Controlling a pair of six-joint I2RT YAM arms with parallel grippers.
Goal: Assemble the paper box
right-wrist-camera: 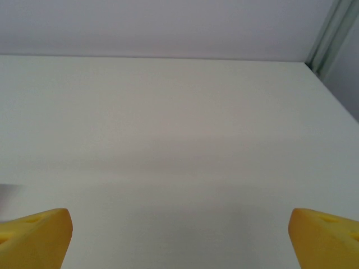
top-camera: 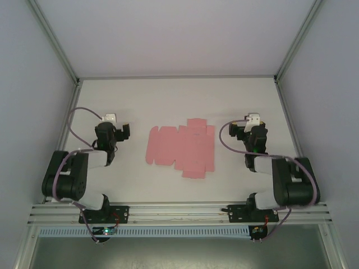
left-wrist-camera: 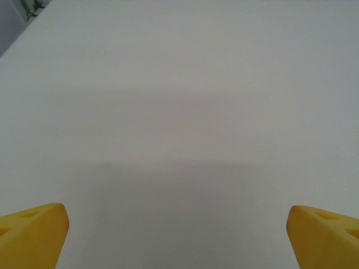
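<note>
Well, the paper box (top-camera: 182,147) lies as a flat salmon-pink card sheet — notched flaps, faint creases — midway between the arms on the matte white table (top-camera: 168,98). The left gripper (left-wrist-camera: 178,232) and right gripper (right-wrist-camera: 179,232) stand well apart from it, yellow jaws spread wide, holding nothing. Pale walls (top-camera: 33,112) and aluminium posts (top-camera: 56,45) enclose the table.

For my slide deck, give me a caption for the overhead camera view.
Unfolded salmon-pink die-cut card sheet lies flat on the white table between the left arm and right arm, untouched.

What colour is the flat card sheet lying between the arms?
The card sheet is plain salmon pink; the top external view shows it best.
</note>
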